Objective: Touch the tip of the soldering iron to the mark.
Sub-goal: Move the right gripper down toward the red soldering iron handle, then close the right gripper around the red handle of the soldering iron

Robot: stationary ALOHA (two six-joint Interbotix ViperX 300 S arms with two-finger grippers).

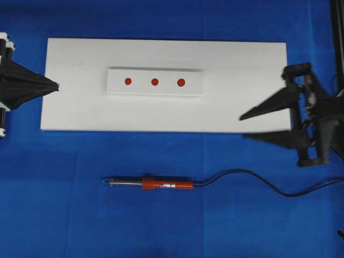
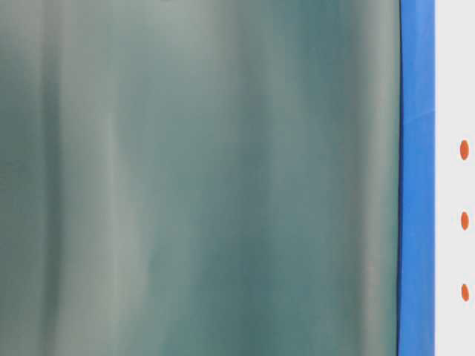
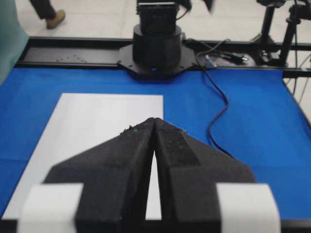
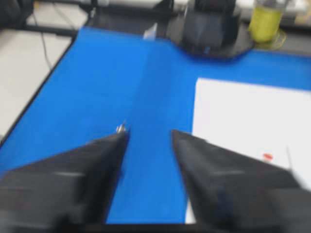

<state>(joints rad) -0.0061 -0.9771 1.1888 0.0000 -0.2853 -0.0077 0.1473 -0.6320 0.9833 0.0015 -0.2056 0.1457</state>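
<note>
Nearest the lens, the left gripper [image 3: 154, 121] has its jaws pressed together on nothing, tips at the white board's [image 1: 75, 107] left edge. The right gripper [image 1: 244, 126] stands partly open and empty over the board's right edge. The soldering iron [image 1: 150, 184] lies apart on blue cloth [image 1: 54, 215] below the board, tip pointing left, well short of the marks [image 1: 155, 81].

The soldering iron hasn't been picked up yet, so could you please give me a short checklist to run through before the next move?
1. Soldering iron lies free on the blue cloth, nothing on it: ok.
2. Right claw open, empty: ok.
3. Left claw shut, parked at the white board edge: ok.
4. Three red marks uncovered: ok.
5. Black cord free of snags: cannot tell.
</note>
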